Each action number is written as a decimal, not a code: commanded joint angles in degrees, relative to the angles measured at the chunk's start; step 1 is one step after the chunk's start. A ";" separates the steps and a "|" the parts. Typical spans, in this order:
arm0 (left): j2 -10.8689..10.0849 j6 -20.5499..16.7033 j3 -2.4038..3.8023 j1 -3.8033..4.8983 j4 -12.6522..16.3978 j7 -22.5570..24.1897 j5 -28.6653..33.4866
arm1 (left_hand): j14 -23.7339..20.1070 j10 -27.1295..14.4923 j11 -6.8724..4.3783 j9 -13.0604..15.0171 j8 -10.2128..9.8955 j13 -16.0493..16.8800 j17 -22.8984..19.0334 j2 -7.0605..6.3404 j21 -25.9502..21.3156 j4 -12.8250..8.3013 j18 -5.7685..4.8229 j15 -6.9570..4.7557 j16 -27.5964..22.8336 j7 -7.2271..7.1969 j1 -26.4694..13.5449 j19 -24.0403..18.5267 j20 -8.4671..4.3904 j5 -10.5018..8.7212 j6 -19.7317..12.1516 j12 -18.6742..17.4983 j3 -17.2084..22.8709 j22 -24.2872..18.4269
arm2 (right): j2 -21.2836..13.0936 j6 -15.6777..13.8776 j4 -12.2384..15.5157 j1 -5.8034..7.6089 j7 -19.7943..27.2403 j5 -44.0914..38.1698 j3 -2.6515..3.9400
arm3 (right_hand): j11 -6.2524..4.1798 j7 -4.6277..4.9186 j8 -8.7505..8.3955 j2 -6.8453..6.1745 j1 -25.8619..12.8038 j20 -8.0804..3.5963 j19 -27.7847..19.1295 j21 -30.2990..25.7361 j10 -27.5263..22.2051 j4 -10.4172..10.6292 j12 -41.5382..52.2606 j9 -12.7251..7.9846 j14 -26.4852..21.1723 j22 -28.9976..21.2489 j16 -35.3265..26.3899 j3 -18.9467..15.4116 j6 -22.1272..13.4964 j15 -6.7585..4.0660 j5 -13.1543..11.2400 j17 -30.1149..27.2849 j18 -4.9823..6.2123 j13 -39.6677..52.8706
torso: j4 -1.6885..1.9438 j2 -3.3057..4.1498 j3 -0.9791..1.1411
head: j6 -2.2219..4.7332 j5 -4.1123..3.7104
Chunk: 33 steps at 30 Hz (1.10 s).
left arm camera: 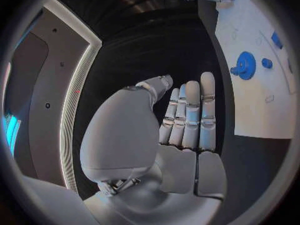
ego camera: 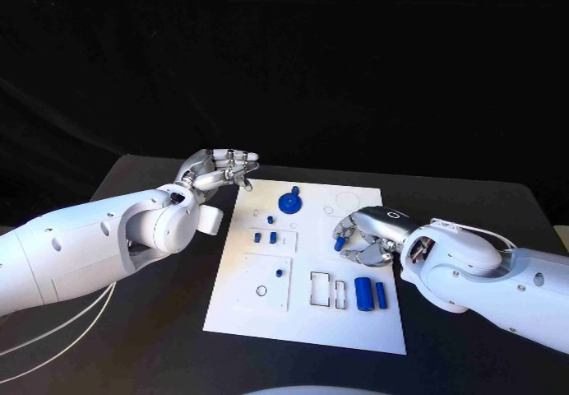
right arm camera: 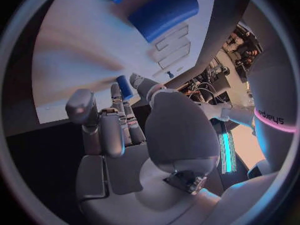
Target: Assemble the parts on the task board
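The right hand (ego camera: 370, 239) pinches a small blue peg (ego camera: 340, 243) at its fingertips, over the white board (ego camera: 356, 329). The left hand (ego camera: 220, 171) holds nothing, fingers loosely apart, just off the board's far corner. With so light a pinch, the peg could tilt or slip free before seating.

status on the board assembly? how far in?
Early to middle. Looks done: the blue gear stands on the task board. In hand: the right hand pinches a small blue part above the board. The left hand holds nothing. Left: two blue cylinders lie loose near the board's front edge.
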 commanded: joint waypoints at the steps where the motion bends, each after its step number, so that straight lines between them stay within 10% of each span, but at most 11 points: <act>1: 0.07 1.00 0.03 0.03 0.10 0.42 0.12 | -0.43 -0.36 -0.15 0.08 -0.24 0.07 -0.06 0.09 -0.25 -0.38 0.75 0.07 -0.10 0.05 -0.51 -0.29 0.28 -0.24 -0.38 -0.25 -0.02 -0.07 | 0.41 -2.00 -0.32 -0.10 -0.37 -2.00 -0.03 | 0.06 -0.04 -0.04 0.47 -0.01 -0.04 0.33 0.14 0.72 0.09 0.37 -0.06 1.71 -0.01 0.26 0.65 0.65 -0.03 -0.19 0.04 -0.59 -0.17 | -0.07 -0.02 0.02 | 0.01 0.00; 33: -0.08 1.13 0.03 0.03 0.17 0.19 0.15 | -0.52 -0.49 -0.12 0.10 -0.23 0.10 -0.06 0.18 -0.27 -0.45 0.75 0.11 -0.03 0.06 -0.64 -0.35 0.33 -0.24 -0.43 -0.19 -0.05 -0.07 | 1.22 -5.20 0.00 -0.70 -2.25 -6.62 -0.09 | -3.25 -3.05 5.43 3.71 3.13 -2.51 2.08 3.14 9.85 -1.58 3.60 2.76 2.28 3.00 1.24 8.52 9.02 -2.80 -3.97 1.98 -1.22 1.96 | -0.03 -0.05 0.00 | -0.21 -0.01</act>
